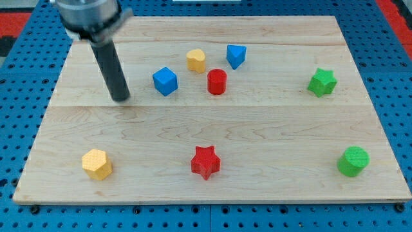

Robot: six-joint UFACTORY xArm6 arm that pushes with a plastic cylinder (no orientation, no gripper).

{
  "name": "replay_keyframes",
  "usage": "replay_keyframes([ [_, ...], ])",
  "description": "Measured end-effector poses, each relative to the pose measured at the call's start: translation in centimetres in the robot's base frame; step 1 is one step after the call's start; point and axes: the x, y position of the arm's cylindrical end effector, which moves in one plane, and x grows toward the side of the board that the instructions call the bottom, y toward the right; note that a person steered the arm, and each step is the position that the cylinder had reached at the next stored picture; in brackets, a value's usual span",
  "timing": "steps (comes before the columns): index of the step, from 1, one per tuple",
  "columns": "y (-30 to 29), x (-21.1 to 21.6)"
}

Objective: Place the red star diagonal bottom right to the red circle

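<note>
The red star [205,162] lies near the board's bottom middle. The red circle [217,82], a short cylinder, stands in the upper middle, almost straight above the star. My tip [120,98] rests on the board at the upper left, left of the blue cube [165,81]. The tip is well apart from both red blocks and touches no block.
A yellow heart-like block [196,60] and a blue triangular block [235,56] sit just above the red circle. A green star [322,82] is at the right, a green cylinder [353,161] at the bottom right, a yellow hexagon [97,164] at the bottom left.
</note>
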Motion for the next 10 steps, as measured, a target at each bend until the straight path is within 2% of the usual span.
replay_keyframes([
  [1, 9.6, 6.7],
  [2, 10.5, 9.8],
  [3, 4.3, 12.6],
  [4, 7.2, 16.0],
  [5, 13.2, 12.4],
  [6, 20.0, 11.1],
  [8, 26.7, 9.8],
  [9, 26.3, 6.8],
  [10, 21.4, 4.4],
])
